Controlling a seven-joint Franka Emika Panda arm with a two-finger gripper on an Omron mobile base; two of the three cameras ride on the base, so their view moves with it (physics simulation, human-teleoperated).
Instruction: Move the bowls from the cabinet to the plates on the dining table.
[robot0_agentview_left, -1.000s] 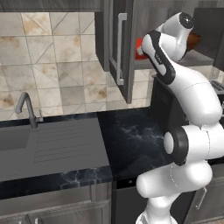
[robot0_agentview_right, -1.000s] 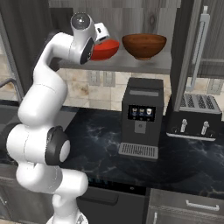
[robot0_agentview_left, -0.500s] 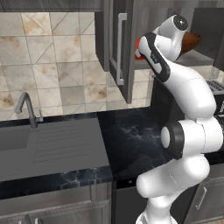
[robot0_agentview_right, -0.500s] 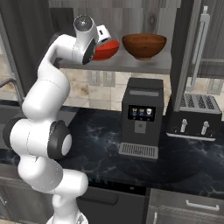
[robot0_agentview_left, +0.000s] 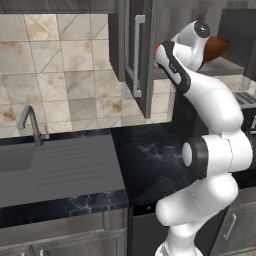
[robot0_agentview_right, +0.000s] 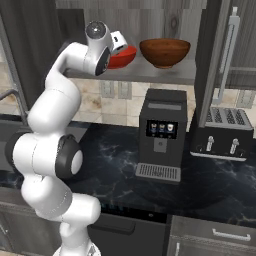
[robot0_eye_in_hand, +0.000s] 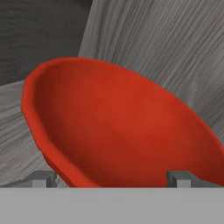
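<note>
While hand gapes at red bowl | brown bowl beside | coffee machine below.

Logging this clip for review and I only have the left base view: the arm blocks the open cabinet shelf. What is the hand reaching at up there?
Observer: The red bowl on the cabinet shelf; the gripper is right at its rim.
Operator: Has it grabbed the bowl yet?
Observer: No. In the hand view the fingertips stand wide apart at either side of the bowl's near rim, jaws open.
Operator: I see a brown shape behind the wrist. What is it?
Observer: A brown wooden bowl, upright on the same shelf, beside the red one and apart from it.
Operator: What sits under that shelf?
Observer: A black coffee machine on the counter, with a toaster next to it.
</note>
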